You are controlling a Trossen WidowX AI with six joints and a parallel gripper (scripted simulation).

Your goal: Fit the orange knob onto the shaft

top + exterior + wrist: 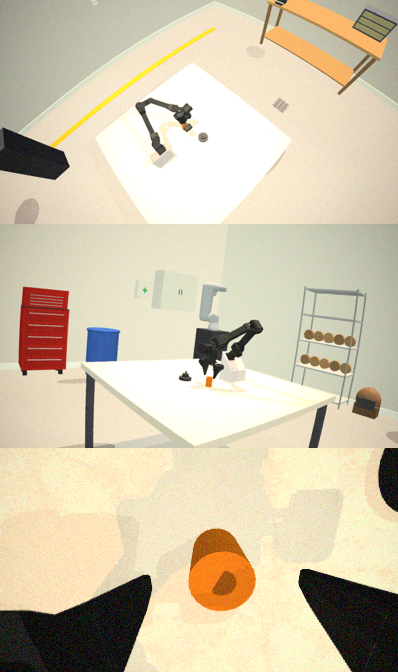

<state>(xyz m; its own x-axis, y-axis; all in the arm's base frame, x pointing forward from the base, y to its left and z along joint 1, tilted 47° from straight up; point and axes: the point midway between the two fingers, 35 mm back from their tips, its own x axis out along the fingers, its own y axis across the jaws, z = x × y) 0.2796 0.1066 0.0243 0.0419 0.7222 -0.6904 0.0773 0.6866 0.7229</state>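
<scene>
Overhead, wide-open black fingers [185, 124] [210, 376]; below, upright orange knob [183, 126] [209, 381] [222, 580]; nearby, dark round pedestal [203, 137] [185, 377]

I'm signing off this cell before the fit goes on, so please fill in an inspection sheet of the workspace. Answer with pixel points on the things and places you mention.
Surface: pale tabletop [236, 155] [155, 391], shadows across it.
Knob: orange knob [183, 126] [209, 381] [222, 598] upright on the table, D-shaped hole facing up.
Pedestal: round, dark pedestal [203, 140] [185, 378] beside the knob, its shaft uncovered.
Clutter: nothing seen on the tabletop beyond the arm and the job's things.
Gripper: gripper [187, 123] [210, 376] [224, 579] open above the knob, holding nothing.
Cables: nothing seen.
Surroundings: red tool cabinet [45, 331], blue drum [102, 344], shelf rack [331, 291], wooden bench [328, 25].
</scene>
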